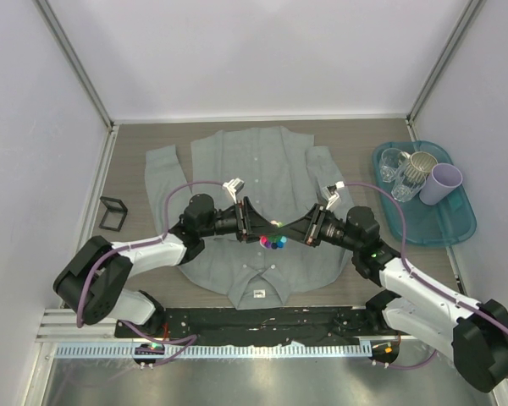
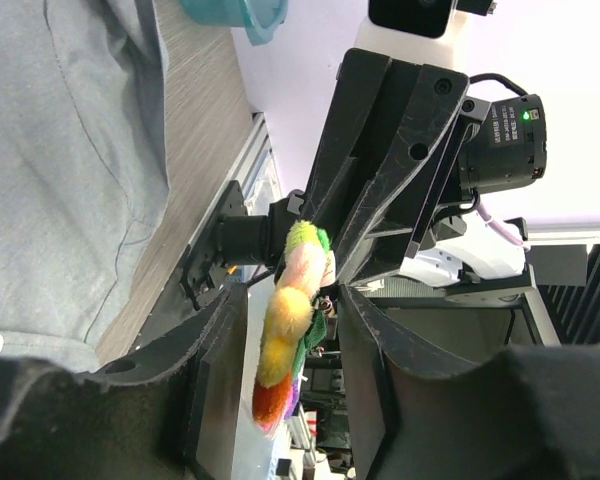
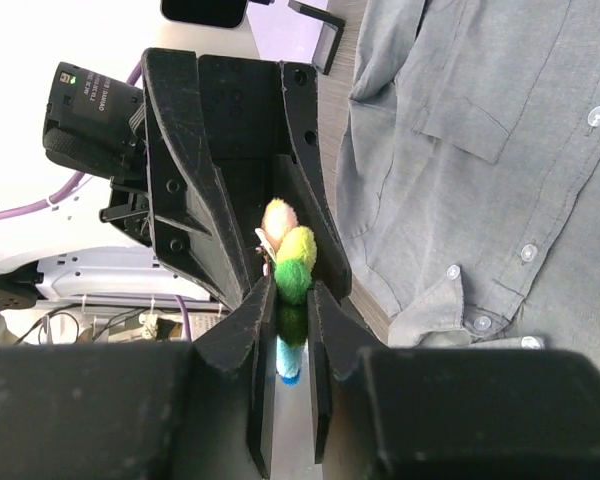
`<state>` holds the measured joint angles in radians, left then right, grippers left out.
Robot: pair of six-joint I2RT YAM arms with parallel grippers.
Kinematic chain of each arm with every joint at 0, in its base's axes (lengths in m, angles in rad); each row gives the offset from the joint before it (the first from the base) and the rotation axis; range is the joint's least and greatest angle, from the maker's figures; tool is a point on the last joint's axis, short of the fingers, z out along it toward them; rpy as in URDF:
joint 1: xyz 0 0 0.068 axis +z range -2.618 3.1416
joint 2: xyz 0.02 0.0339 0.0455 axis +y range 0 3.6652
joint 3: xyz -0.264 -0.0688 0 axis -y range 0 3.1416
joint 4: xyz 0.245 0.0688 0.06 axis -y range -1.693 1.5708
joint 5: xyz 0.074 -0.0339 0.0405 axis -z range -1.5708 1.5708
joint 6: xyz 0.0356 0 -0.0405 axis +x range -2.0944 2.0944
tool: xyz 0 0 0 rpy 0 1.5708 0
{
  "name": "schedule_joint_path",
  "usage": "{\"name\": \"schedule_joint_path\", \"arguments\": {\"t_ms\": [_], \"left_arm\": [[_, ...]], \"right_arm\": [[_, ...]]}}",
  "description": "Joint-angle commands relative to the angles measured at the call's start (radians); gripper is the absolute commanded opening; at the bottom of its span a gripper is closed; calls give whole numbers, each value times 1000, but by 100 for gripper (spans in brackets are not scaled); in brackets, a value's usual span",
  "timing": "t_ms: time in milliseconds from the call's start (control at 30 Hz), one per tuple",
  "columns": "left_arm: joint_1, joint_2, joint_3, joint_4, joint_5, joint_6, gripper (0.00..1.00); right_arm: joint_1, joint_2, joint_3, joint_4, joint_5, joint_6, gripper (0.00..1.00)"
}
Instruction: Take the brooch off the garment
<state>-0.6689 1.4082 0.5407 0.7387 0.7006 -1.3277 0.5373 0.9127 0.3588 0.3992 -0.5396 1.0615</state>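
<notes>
The brooch (image 1: 275, 242), a fluffy rainbow flower, hangs in the air between my two grippers above the front of the grey shirt (image 1: 237, 161), which lies flat on the table. My right gripper (image 1: 298, 233) is shut on it. In the right wrist view its jaws (image 3: 291, 300) pinch the green petals of the brooch (image 3: 292, 262). My left gripper (image 1: 258, 230) faces it from the left. In the left wrist view (image 2: 292, 340) it is open, with a gap on each side of the brooch (image 2: 285, 320). The shirt (image 3: 500, 150) lies apart, below.
A teal tray (image 1: 457, 224) at the right holds glasses and a lilac cup (image 1: 440, 183). A small black stand (image 1: 113, 213) sits left of the shirt. White walls close in the table on three sides.
</notes>
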Motion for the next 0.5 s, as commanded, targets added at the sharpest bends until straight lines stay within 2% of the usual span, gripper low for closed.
{"name": "schedule_joint_path", "arguments": {"t_ms": [0, 333, 467], "left_arm": [[-17, -23, 21, 62, 5, 18, 45], [-8, -66, -21, 38, -41, 24, 45], [14, -98, -7, -50, -44, 61, 47]], "right_arm": [[7, -24, -6, 56, 18, 18, 1], [7, -63, -21, 15, 47, 20, 1], [7, -67, -27, 18, 37, 25, 1]]}}
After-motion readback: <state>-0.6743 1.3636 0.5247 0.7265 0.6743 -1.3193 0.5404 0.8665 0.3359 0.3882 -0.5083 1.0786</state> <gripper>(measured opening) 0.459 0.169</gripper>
